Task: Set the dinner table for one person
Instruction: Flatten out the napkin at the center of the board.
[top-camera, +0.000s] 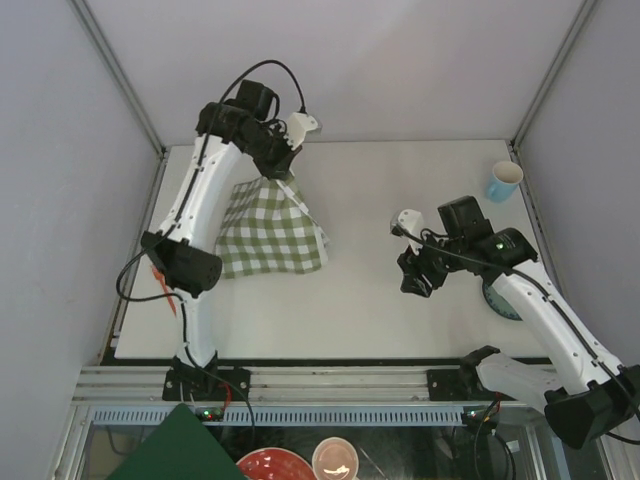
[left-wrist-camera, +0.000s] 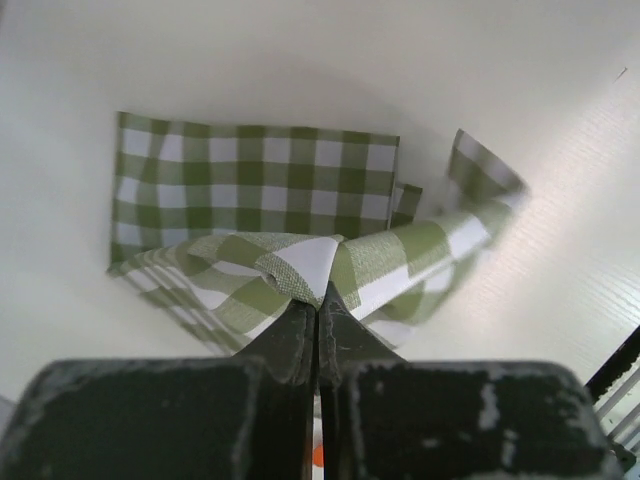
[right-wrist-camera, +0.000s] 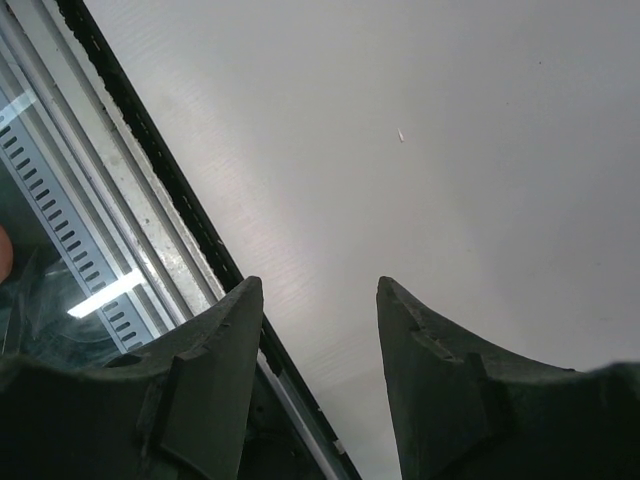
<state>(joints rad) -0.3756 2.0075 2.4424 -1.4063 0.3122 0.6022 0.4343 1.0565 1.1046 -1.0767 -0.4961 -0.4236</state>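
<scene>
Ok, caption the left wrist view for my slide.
Left end effector pinches a fold of the green-checked cloth above the off-white dinner table.

- A plain, pale grey back wall (top-camera: 340, 60) closes the far side.
- The left wall (top-camera: 50, 200) and right wall (top-camera: 600, 110) are the same pale grey.
- A slim metal left corner post (top-camera: 120, 75) and right corner post (top-camera: 555, 70) run along the joints where the walls meet.
- The off-white dinner table (top-camera: 400, 180) fills the space between the walls.
- A slotted aluminium rail (top-camera: 330, 383) runs along its near edge, with a perforated blue-grey strip (top-camera: 340, 415) just below.
- The light is soft and even, and the shadows are faint.
</scene>
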